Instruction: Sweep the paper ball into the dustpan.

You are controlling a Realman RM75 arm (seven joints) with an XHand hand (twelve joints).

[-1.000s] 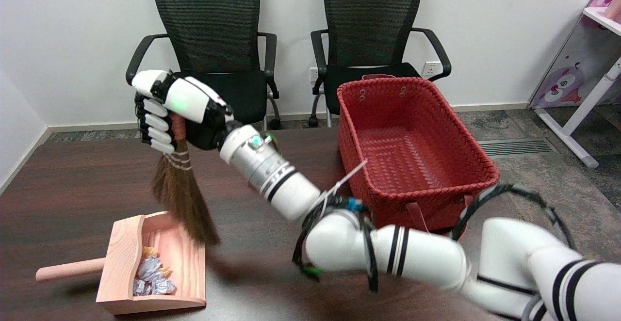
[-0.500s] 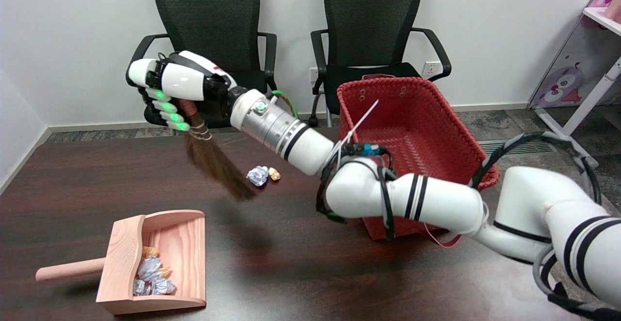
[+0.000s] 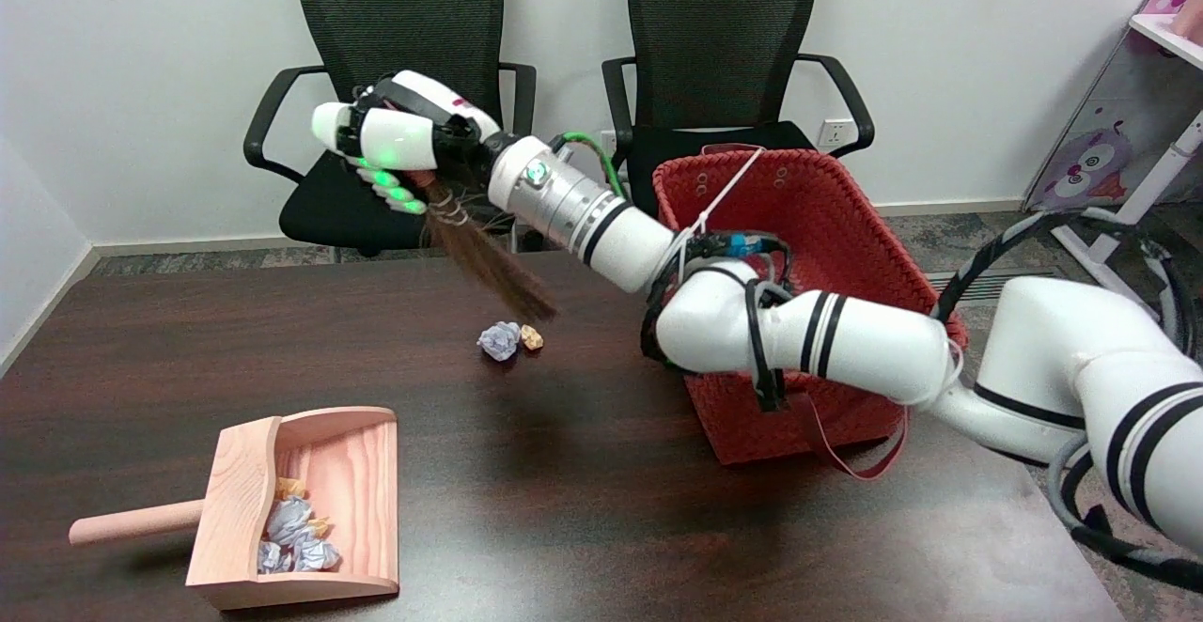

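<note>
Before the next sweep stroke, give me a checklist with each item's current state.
1. Broom gripped by the right robot hand: ok.
2. Loose paper ball in view on the table: ok, with a small tan scrap beside it.
3. Bristles behind the ball, on the side away from the dustpan: ok; they hang just above and right of it.
4. Bristles touching the table: not ok, lifted.
5. Dustpan mouth open toward the ball: ok.
6. Path from ball to dustpan unobstructed: ok.
</note>
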